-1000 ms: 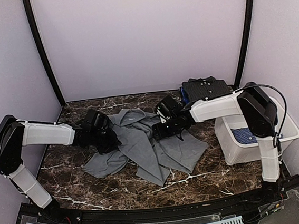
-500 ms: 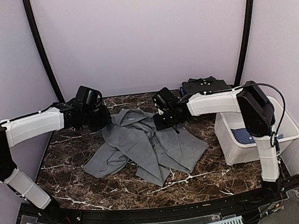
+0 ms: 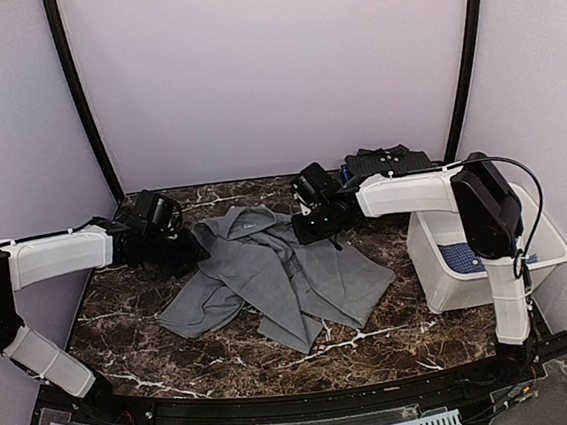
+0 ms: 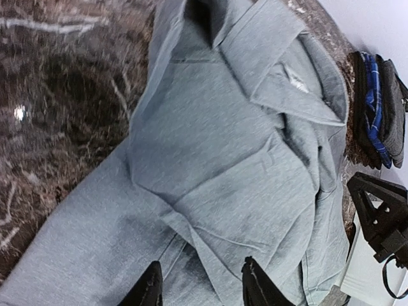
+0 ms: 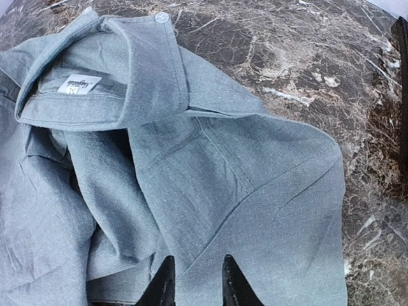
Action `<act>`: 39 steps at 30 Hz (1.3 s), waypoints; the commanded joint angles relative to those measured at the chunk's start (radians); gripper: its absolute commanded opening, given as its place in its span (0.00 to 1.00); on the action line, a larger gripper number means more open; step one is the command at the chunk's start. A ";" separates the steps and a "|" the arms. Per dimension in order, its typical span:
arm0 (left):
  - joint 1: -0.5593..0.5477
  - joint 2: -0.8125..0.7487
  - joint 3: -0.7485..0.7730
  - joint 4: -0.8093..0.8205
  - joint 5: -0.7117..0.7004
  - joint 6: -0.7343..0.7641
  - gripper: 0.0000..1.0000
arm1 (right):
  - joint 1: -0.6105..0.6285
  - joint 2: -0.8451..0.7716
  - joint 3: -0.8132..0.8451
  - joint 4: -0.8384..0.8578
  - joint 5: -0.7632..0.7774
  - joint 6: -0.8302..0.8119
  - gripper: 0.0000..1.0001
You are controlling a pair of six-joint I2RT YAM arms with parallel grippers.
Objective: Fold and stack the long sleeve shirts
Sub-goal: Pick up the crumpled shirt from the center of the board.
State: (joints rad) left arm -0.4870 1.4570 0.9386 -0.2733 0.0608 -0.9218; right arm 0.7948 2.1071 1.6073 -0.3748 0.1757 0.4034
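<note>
A plain grey long sleeve shirt [image 3: 279, 273] lies crumpled and spread at the table's middle, collar toward the back. My left gripper [image 3: 180, 249] is at the shirt's back left edge. In the left wrist view it [image 4: 201, 288] is open over the grey cloth [image 4: 223, 159] and holds nothing. My right gripper [image 3: 315, 225] is at the shirt's back right shoulder. In the right wrist view it [image 5: 197, 285] is open just above the cloth [image 5: 242, 191], below the collar and its label [image 5: 80, 83]. A blue dotted shirt [image 3: 462, 257] lies in the tub.
A white plastic tub [image 3: 558, 246] stands at the right edge. A stack of folded dark shirts [image 3: 390, 167] sits at the back right and also shows in the left wrist view [image 4: 376, 115]. Bare marble table [image 3: 122, 308] lies left of and in front of the shirt.
My left gripper left the shirt's left sleeve, swung back and up, and now hovers further left by the collar side. My right gripper drew back a little toward the shoulder. The shirt barely moved.
</note>
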 commanded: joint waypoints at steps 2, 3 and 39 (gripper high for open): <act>-0.002 0.035 -0.059 0.113 0.112 -0.117 0.45 | 0.009 -0.055 -0.020 0.011 -0.007 -0.001 0.29; -0.002 0.040 -0.076 0.140 0.119 -0.141 0.46 | 0.009 -0.059 -0.025 0.015 -0.007 0.000 0.31; -0.025 0.201 0.000 0.287 0.070 -0.191 0.00 | 0.038 -0.036 -0.088 0.022 -0.027 -0.002 0.78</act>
State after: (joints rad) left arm -0.5087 1.6882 0.8902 0.0845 0.1974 -1.1873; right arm 0.8127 2.0811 1.5230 -0.3687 0.1562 0.4046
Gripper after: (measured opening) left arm 0.009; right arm 0.788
